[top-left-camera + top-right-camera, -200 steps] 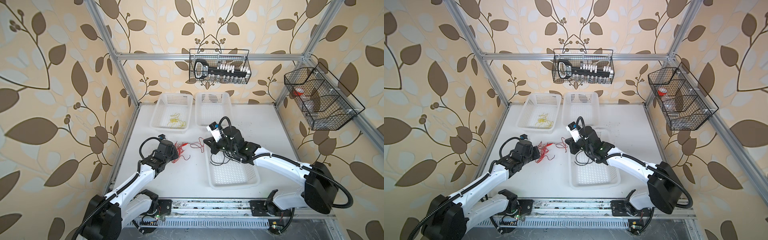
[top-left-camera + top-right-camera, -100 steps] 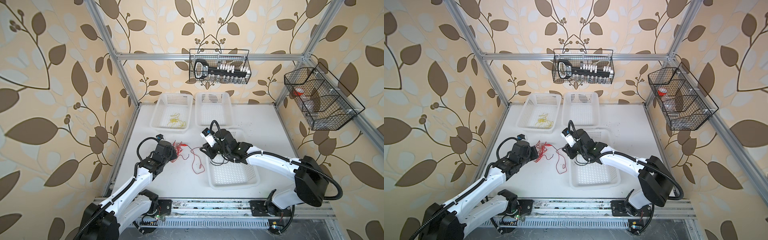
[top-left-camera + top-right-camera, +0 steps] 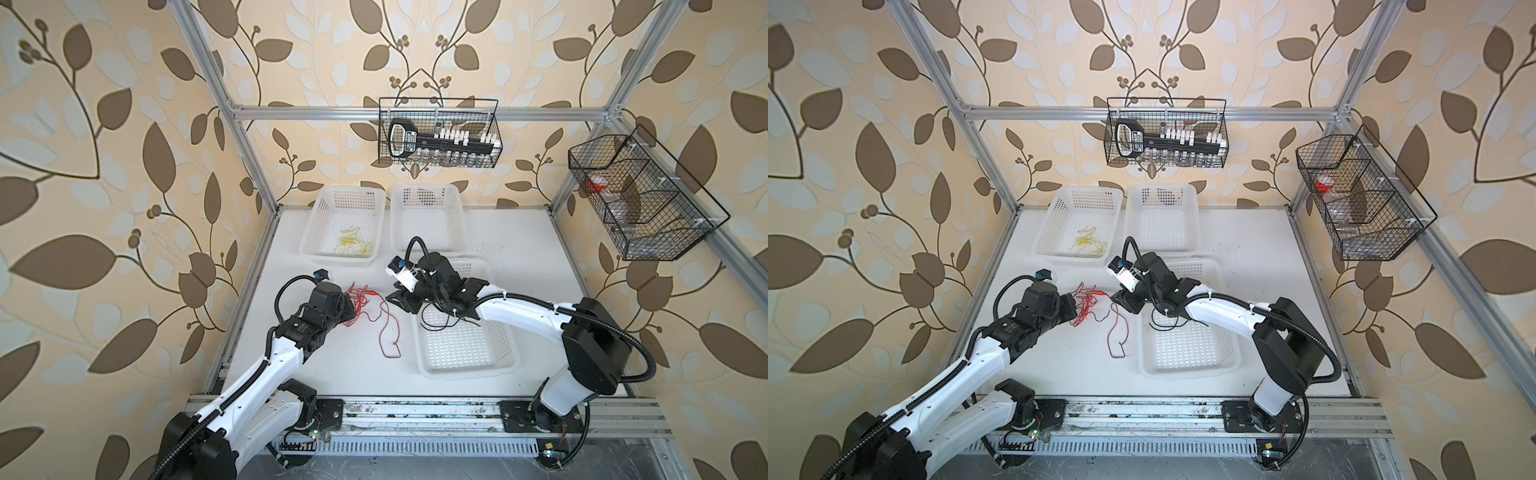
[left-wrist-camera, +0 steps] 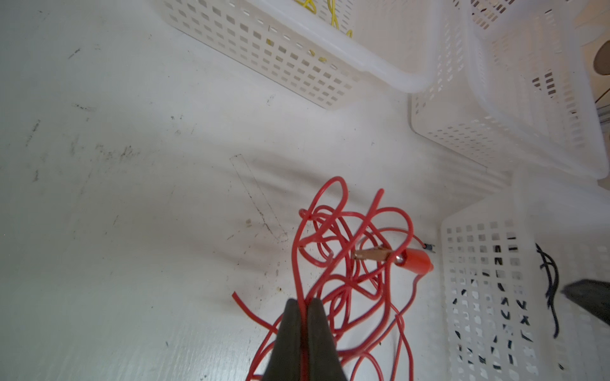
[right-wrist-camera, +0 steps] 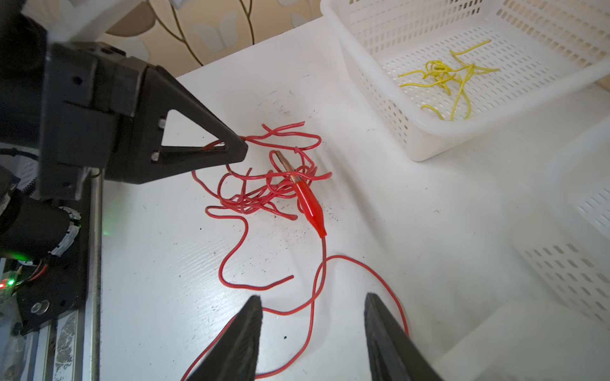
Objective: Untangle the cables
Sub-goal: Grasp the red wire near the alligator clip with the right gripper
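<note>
On the table [image 3: 332, 365] between the two arms lies the red cable [image 5: 264, 194], a knot of loops with a clip [image 5: 308, 204] lying across it and one long strand trailing toward the right gripper [image 5: 313, 298]. The left gripper [image 4: 303, 301] is pinched tight on a strand at the knot's edge. The right gripper's jaws stand about half apart and hold nothing. In the right wrist view the trailing strand crosses the gap between them, though whether the tips are down at its level cannot be told. The yellow cable [image 3: 351, 243] lies in the far left basket [image 3: 336, 261] and the black cable [image 4: 549, 280] in the near basket [image 4: 478, 209], so red looks like the last to sort

The step in hand appears to be a fresh grasp on the loose strand. To do it well, the right gripper should likely come straight down with the strand centred, close fully on this thin wire, then draw away from the left gripper slowly and low, so loops slide out rather than cinch. The clip could snag on a loop; pulling along the strand's own line should lessen that, with the left gripper anchoring the knot
</note>
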You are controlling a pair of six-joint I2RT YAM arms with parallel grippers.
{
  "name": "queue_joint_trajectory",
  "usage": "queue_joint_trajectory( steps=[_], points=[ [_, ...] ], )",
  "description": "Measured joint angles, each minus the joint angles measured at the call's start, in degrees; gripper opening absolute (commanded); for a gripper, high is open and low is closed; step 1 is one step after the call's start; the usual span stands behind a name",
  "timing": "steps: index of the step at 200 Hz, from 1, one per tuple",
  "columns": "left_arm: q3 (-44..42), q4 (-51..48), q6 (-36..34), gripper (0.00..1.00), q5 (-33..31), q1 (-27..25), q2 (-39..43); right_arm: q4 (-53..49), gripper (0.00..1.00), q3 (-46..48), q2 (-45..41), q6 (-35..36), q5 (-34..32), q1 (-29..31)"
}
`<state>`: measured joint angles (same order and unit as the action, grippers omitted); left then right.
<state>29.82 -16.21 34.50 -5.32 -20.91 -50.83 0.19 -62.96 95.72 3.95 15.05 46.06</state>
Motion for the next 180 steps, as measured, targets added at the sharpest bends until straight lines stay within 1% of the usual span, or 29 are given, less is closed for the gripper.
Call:
queue_joint_trajectory(
  steps=[51,131,159,180],
  points=[
    [0.5,-0.1,0.1,0.00,1.4,0.0,1.4,1.8,0.50,-3.6,4.4,0.2,3.5,0.2],
    [0.5,-0.2,0.2,0.00,2.4,0.0,2.5,2.3,0.46,-9.3,10.5,0.5,4.3,0.6],
    [0.5,-0.3,0.2,0.00,2.4,0.0,2.8,1.7,0.44,-10.9,11.8,1.1,4.4,0.6],
    [0.5,-0.3,0.2,0.00,2.4,0.0,2.9,1.4,0.39,-11.8,12.7,1.6,4.3,0.6]
  ],
)
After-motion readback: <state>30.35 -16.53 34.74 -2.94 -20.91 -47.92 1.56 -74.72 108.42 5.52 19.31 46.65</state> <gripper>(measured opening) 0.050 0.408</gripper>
